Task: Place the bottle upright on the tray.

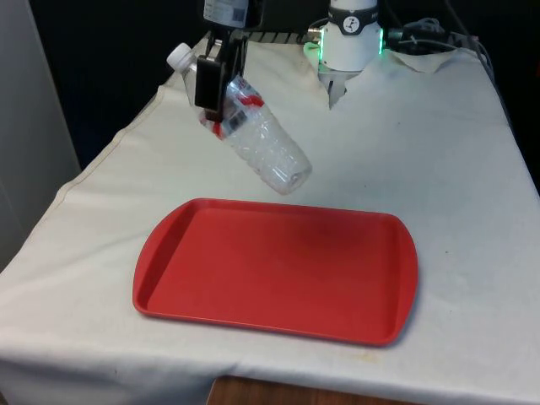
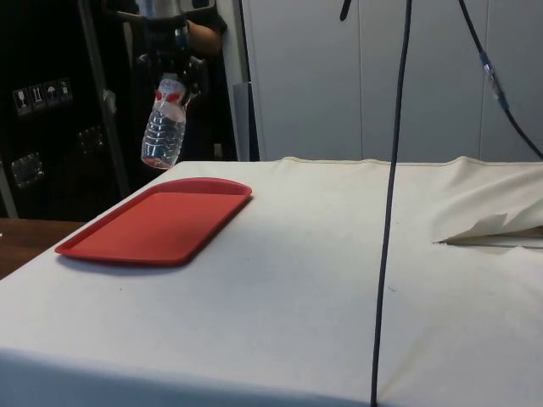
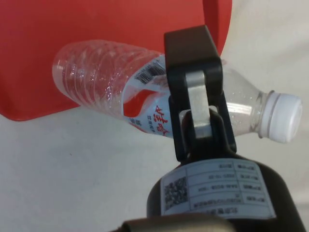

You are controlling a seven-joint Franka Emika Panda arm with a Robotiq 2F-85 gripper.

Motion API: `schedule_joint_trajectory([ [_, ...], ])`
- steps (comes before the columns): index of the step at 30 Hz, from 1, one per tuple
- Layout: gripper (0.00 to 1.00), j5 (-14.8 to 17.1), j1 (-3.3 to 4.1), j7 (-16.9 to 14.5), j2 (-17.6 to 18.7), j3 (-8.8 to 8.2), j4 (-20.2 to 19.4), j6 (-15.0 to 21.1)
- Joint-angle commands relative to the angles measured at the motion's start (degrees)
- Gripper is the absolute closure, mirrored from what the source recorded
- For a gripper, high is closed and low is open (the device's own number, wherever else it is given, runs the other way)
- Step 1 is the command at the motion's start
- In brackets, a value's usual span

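Bottle held in mid-air by the black two-finger gripper, whose fingers are clenched on the upper part of the body, at the red-and-white label just below the shoulder. In the wrist view the bottle is seen crossing the gripper, with one finger lying over the label; the white cap projects on one side of the fingers and the clear ribbed body on the other. The bottle is a clear plastic water bottle and appears empty.

In the front view the bottle is tilted, with the cap raised toward the front view's left and the base lowered toward the front view's right. In the side view the bottle hangs nearly vertical below the gripper, base downward.

The base is suspended above the far edge of the red tray and is not touching it. The tray lies flat on the white tablecloth, near the table's front edge. Behind the gripper, in the side view, part of a person's arm is visible.
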Motion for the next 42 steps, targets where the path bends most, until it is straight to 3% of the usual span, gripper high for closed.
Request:
schedule_joint_trajectory([
  [1, 0.88, -0.1, 0.23, 0.6, 0.2, -0.06, 0.3, 0.2],
  [7, 0.88, -0.1, 0.0, 0.0, 0.5, 0.23, 0.6, 0.0],
  [15, 0.88, -2.3, 0.52, 1.8, 2.0, 0.06, 2.1, 0.1],
  [17, 0.88, -2.2, 0.17, 1.1, 1.8, 0.4, 1.9, 0.0],
  [18, 0.88, -2.8, 0.52, 2.1, 2.2, 0.11, 2.3, 0.1],
  [28, 0.88, -4.6, 0.23, 2.2, 3.8, 0.4, 3.0, 0.1],
  [30, 0.88, -5.3, 0.52, 3.2, 4.3, 0.06, 3.2, 0.5],
  [34, 0.88, -6.6, 0.52, 3.8, 4.7, 0.0, 3.2, 0.5],
  [35, 0.88, -6.4, 0.23, 3.1, 4.5, 0.4, 3.0, 0.1],
  [36, 0.88, -7.0, 0.52, 4.0, 4.8, 0.0, 3.2, 0.5],
  [42, 0.88, -9.4, 0.57, 5.3, 5.3, -0.06, 3.2, 0.4],
])
